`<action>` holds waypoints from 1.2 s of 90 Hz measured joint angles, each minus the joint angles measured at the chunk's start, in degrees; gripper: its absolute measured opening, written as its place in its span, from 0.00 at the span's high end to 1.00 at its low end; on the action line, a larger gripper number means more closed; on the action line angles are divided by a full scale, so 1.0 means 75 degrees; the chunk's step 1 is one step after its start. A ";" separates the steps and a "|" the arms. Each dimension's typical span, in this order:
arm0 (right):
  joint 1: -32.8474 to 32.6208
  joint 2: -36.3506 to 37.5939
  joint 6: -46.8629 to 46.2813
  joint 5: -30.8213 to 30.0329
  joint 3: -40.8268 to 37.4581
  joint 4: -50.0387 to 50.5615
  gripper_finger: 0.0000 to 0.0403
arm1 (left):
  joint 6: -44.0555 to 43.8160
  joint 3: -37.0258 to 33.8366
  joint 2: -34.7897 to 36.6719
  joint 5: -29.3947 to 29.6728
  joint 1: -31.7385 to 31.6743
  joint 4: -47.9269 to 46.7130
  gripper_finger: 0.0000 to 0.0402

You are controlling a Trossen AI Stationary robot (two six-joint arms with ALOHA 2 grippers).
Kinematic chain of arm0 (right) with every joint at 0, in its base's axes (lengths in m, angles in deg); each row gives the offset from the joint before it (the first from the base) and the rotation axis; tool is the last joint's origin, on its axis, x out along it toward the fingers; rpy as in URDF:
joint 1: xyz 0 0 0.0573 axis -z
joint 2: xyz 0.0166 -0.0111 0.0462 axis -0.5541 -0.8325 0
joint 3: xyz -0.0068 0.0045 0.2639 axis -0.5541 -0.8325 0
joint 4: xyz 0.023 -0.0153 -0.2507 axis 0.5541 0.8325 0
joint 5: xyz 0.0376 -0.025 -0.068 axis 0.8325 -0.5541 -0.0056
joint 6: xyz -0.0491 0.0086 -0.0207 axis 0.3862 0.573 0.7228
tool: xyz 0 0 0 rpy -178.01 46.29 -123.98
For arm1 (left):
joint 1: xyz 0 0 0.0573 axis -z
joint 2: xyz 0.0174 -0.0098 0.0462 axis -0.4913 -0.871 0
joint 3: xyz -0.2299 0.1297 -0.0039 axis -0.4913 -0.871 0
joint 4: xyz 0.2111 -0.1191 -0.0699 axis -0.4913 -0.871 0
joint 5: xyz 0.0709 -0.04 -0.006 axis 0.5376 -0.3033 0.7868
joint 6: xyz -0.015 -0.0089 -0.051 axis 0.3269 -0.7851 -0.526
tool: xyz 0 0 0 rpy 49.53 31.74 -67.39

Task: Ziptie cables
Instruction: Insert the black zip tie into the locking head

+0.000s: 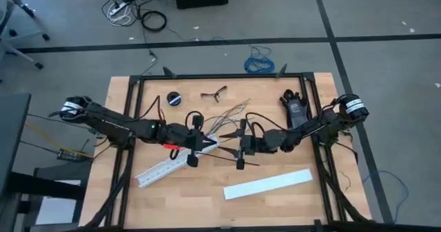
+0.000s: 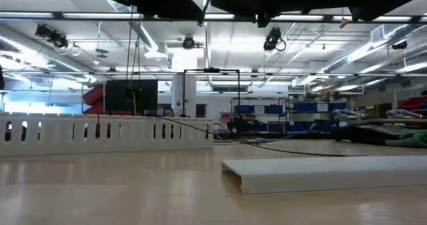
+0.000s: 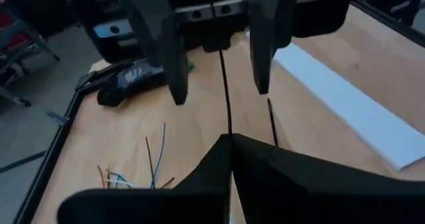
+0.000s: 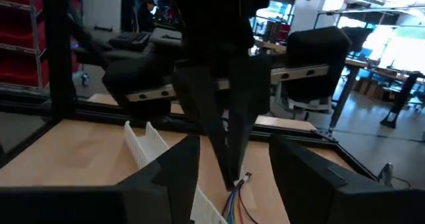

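The left gripper (image 1: 196, 148) is reached in from the table's (image 1: 207, 208) left edge to its middle, above the upper end of the white slotted strip (image 1: 164, 170) that lies slanted toward the front left corner. In the left wrist view its fingers meet in a closed wedge; in the right wrist view that wedge points down with the coloured wire ends just under its tip, so it appears clamped on the cables (image 1: 231, 115). The rest of the bunch fans out over the table's middle toward the back edge. The right gripper (image 1: 240, 148) faces the left one at close range from the right, fingers apart and holding nothing. A flat white cover (image 1: 269, 184) lies near the front right, untouched. Judged step: gathering and presenting the bunch, with no tie yet seen around it. The next move calls for the right gripper to close on the bunch just beside the left one's grip without scattering the loose strands.
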State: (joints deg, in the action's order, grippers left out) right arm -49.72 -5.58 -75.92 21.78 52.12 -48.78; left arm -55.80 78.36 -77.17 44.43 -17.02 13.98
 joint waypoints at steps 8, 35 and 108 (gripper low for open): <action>0.0017 0.0000 0.0002 0.0054 0.0000 -0.0022 0.62 | 0.0012 0.0000 0.0000 0.0000 0.0000 0.0071 1.00; 0.0033 0.0000 0.0078 0.0076 0.0000 -0.0119 0.80 | 0.0023 0.0000 0.0000 0.0003 0.0000 0.0102 1.00; -0.0265 0.0000 0.1704 -0.0339 0.0000 -0.0034 1.00 | -0.0631 0.0000 0.0151 0.0335 -0.0003 0.0399 0.73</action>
State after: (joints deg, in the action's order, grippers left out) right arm -51.71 -5.58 -63.15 19.24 52.12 -49.04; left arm -60.53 78.36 -76.03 46.95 -17.04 16.98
